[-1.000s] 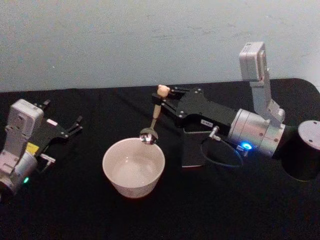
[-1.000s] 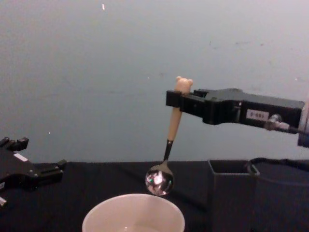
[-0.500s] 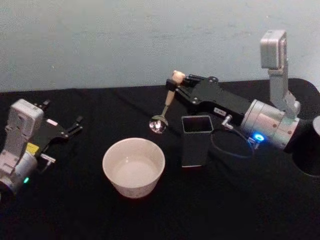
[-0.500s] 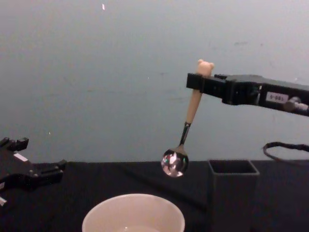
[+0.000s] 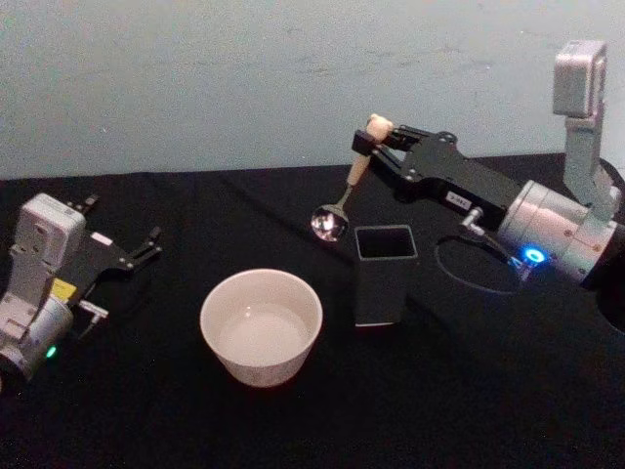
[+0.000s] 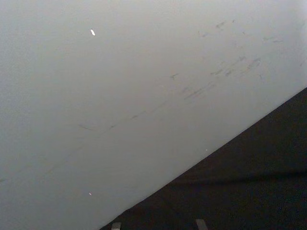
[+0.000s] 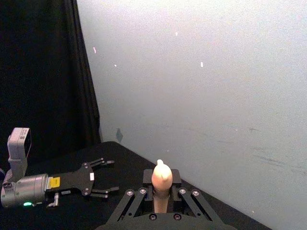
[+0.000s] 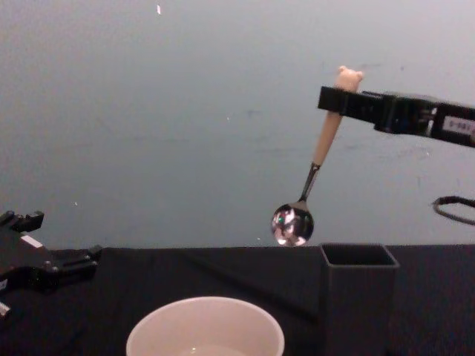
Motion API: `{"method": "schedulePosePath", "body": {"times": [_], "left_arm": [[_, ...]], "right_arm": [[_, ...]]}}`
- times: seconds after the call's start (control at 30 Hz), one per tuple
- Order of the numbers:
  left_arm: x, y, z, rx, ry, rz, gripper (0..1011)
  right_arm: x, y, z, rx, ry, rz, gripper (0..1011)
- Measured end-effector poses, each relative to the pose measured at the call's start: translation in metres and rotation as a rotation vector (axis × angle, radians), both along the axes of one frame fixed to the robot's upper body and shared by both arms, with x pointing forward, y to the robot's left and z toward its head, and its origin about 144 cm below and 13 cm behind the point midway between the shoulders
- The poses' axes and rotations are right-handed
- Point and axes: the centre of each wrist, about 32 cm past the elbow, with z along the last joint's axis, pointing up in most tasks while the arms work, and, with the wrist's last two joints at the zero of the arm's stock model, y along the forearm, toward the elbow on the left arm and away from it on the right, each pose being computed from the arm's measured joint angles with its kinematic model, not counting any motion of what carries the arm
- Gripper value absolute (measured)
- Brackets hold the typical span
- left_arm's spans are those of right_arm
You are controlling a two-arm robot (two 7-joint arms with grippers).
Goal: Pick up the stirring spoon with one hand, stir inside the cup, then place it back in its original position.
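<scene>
— Over by the holder box (image 5: 384, 288), at about ten o'clock from its mouth on the head camera's dial, what is the right gripper (image 5: 369, 137) doing?

— Carrying. Its two fingers are clamped on the beige handle of the stirring spoon (image 5: 352, 181), just under the tiny bear head. The spoon hangs tilted in the air with its shiny bowl lowest. From the chest camera, the bowl sits a little above the holder's rim and just beside it, touching nothing.

— And the cup (image 5: 256, 369)?

— It stands on the table at roughly eight o'clock from the holder, near it but not touching, and well apart from the spoon.

— So which step is this?

— A transfer between holder and cup (which way it runs, one moment cannot prove). With the bowl so close to the holder, I judge it to be the putting-back leg.

— What does the next move call for?

— Carry the bowl toward four o'clock until it is over the narrow square opening. Then bring the spoon nearer upright, lower it without catching a thin wall, and only then part the fingers. The opening leaves little room, so the tilt is the risk.

— The other arm?

— The left gripper (image 5: 125, 217) lies parked at ten o'clock from the cup, fingers spread, holding nothing.

— Surface and room?

— A table (image 5: 293, 430) under black cloth, and a plain pale grey-blue wall (image 5: 195, 78) behind it at twelve o'clock. A dark curtain (image 7: 43, 72) hangs beside that wall in the right wrist camera.
</scene>
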Motion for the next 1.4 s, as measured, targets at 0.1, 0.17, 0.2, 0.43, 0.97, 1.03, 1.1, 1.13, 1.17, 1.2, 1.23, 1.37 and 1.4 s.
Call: {"method": "schedulePosePath", "body": {"times": [0.1,0.17,0.2,0.43,0.97,1.03,1.1,1.13,1.17,1.2,1.23,1.37,1.4], "left_arm": [[0.0,0.0,0.0,0.0,0.0,0.0,1001],[0.0,0.0,0.0,0.0,0.0,0.0,1001],[0.0,0.0,0.0,0.0,0.0,0.0,1001],[0.0,0.0,0.0,0.0,0.0,0.0,1001],[0.0,0.0,0.0,0.0,0.0,0.0,1001],[0.0,0.0,0.0,0.0,0.0,0.0,1001],[0.0,0.0,0.0,0.0,0.0,0.0,1001],[0.0,0.0,0.0,0.0,0.0,0.0,1001],[0.0,0.0,0.0,0.0,0.0,0.0,1001],[0.0,0.0,0.0,0.0,0.0,0.0,1001],[0.0,0.0,0.0,0.0,0.0,0.0,1001],[0.0,0.0,0.0,0.0,0.0,0.0,1001],[0.0,0.0,0.0,0.0,0.0,0.0,1002]], "right_arm": [[-0.001,-0.004,0.001,0.005,-0.001,-0.004,210],[-0.003,-0.008,0.002,0.008,-0.002,-0.009,210],[-0.004,-0.011,0.003,0.011,-0.004,-0.012,210],[-0.009,-0.023,0.005,0.022,-0.01,-0.023,210],[-0.014,-0.039,-0.002,-0.009,-0.006,-0.054,210],[-0.013,-0.04,-0.003,-0.014,-0.005,-0.057,210],[-0.013,-0.041,-0.004,-0.023,-0.005,-0.061,210],[-0.013,-0.041,-0.005,-0.025,-0.004,-0.061,210],[-0.013,-0.042,-0.006,-0.03,-0.002,-0.063,210],[-0.014,-0.042,-0.006,-0.032,-0.002,-0.063,210],[-0.014,-0.042,-0.006,-0.032,-0.002,-0.063,210],[-0.014,-0.044,-0.009,-0.043,0.004,-0.061,210],[-0.014,-0.044,-0.01,-0.046,0.006,-0.061,210]]}}
